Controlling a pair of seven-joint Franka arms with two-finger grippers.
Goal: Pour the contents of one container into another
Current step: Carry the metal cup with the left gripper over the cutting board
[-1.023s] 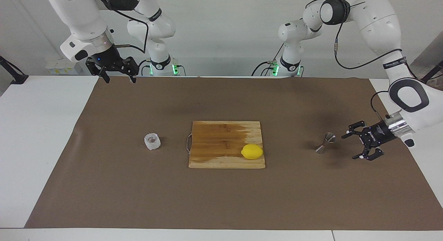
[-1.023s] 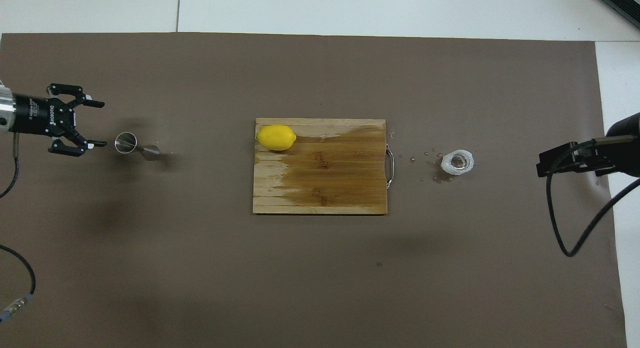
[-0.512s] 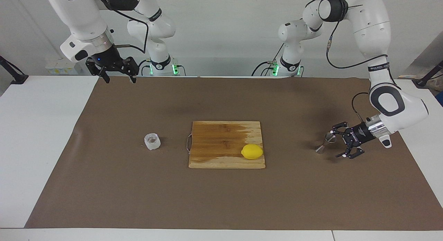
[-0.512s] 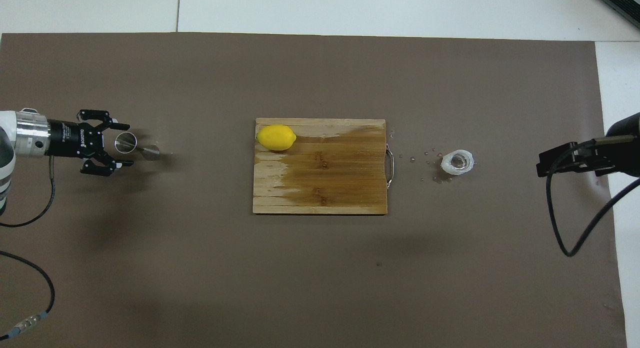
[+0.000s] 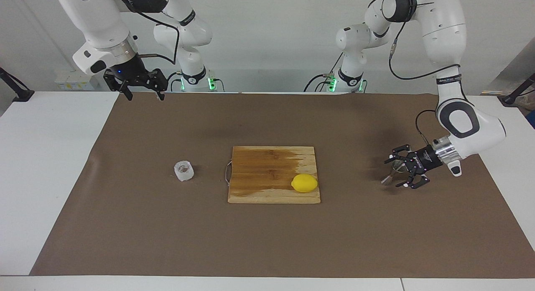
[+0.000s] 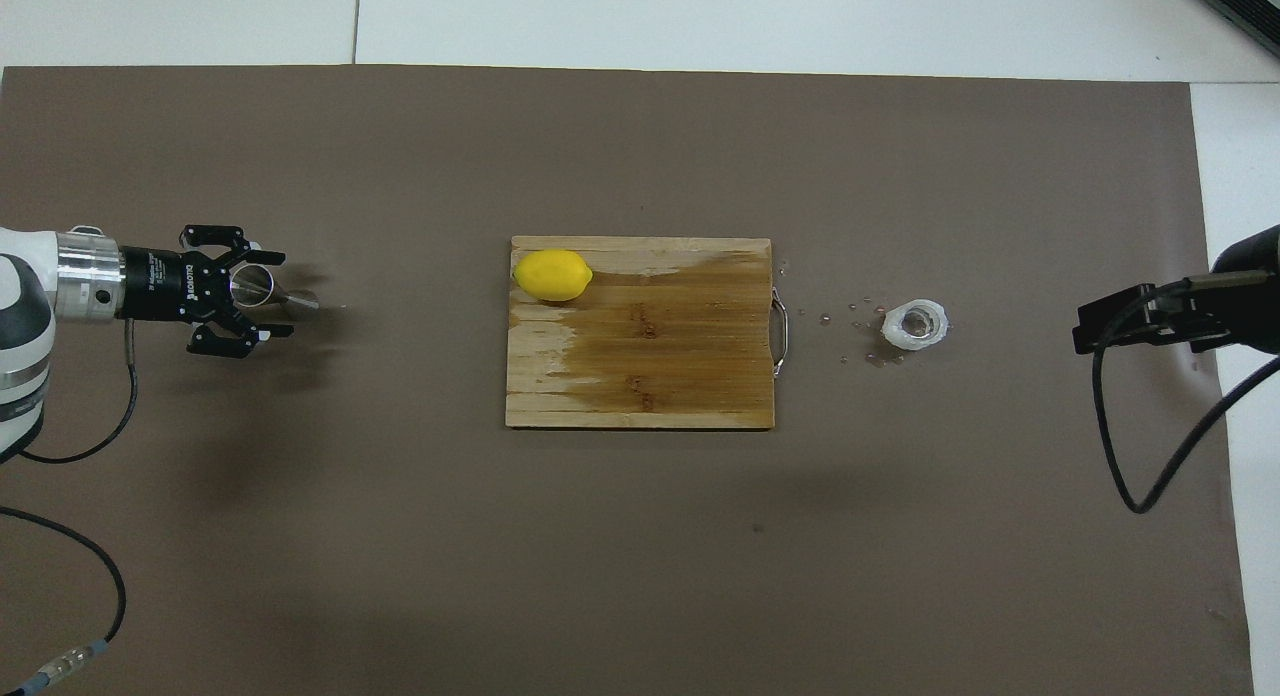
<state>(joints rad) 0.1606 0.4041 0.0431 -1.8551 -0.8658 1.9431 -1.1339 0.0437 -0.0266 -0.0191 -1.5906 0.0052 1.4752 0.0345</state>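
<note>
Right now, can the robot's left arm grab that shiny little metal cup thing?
Probably yes. The left gripper is open, and its fingers already sit either side of the metal jigger. Nothing stands between them; the lemon lies well away on the board.

Opposed high cams, shared table (image 5: pixel 62 165)

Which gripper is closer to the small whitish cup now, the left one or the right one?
The right. The right gripper hangs open high over the table, at the whitish cup's end. The left gripper is open around the metal jigger at the other end.
</note>
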